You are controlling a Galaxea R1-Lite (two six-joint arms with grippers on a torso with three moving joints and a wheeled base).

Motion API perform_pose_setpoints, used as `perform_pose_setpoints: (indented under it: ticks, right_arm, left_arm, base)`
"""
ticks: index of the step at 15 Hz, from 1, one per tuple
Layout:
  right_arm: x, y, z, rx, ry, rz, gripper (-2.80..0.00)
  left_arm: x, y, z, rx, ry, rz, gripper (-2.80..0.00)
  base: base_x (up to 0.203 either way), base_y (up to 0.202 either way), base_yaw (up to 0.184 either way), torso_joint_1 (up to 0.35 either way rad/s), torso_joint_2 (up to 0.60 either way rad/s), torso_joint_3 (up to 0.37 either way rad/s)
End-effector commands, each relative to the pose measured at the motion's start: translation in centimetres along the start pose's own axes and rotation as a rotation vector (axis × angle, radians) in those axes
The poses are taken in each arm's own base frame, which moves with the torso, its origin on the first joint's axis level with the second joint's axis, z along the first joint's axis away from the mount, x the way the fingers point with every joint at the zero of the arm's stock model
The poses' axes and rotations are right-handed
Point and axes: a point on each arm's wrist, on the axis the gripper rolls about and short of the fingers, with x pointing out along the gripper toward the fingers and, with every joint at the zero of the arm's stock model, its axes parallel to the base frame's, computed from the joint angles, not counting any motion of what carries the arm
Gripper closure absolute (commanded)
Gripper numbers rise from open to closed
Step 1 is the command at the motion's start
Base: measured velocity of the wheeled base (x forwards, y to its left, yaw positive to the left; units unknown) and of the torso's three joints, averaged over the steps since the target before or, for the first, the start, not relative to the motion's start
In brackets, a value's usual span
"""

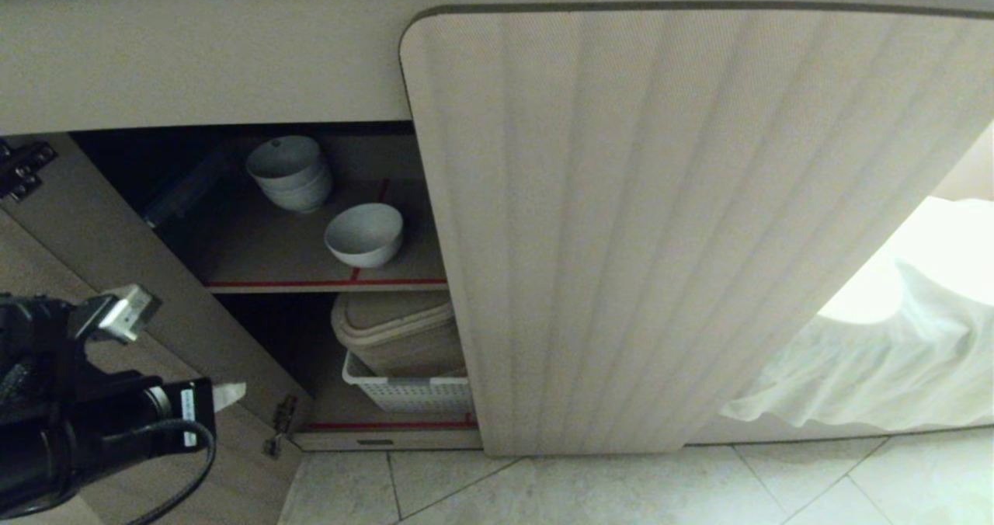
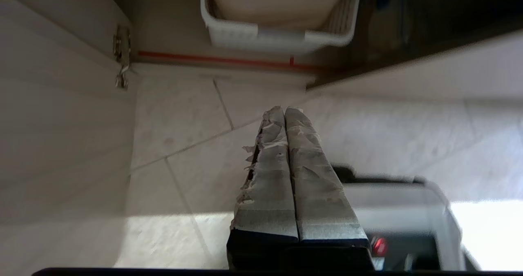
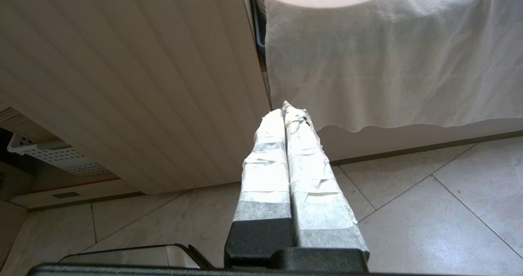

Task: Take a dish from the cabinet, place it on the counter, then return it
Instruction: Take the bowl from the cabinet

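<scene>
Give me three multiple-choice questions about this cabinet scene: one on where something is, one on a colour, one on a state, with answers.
1. Where is the single white bowl?
A. upper shelf
B. floor
C. inside the basket

2. What colour edges the cabinet shelves?
A. green
B. red
C. blue

3. How do the left tool's fingers stand?
A. wide open
B. clamped on a bowl
C. shut, empty

Answers: 1 A, it sits near the shelf's front, in front of the bowl stack. 2 B, red strips line both shelf fronts. 3 C, the fingers press together with nothing between, over the floor tiles.
</scene>
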Motion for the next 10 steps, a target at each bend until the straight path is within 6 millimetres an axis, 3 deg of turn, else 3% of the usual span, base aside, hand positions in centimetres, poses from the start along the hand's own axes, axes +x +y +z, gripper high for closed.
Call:
perform_pose_setpoints:
  ticks: [1, 10]
  right_arm:
    - [0.0, 0.0, 0.0, 0.001, 0.001, 0.000, 0.00]
    - [0.0, 0.0, 0.0, 0.001, 0.001, 0.000, 0.00]
  left_arm:
    - [1.5, -0.6, 0.4, -0.029, 0.021, 0.005, 0.00]
    - [3.9, -2.1, 3.1, -0.090, -0.106, -0.015, 0.00]
  base:
    - [0.000, 0.000, 0.000, 0.000, 0.00, 0.000]
    - [0.000, 0.000, 0.000, 0.000, 0.00, 0.000]
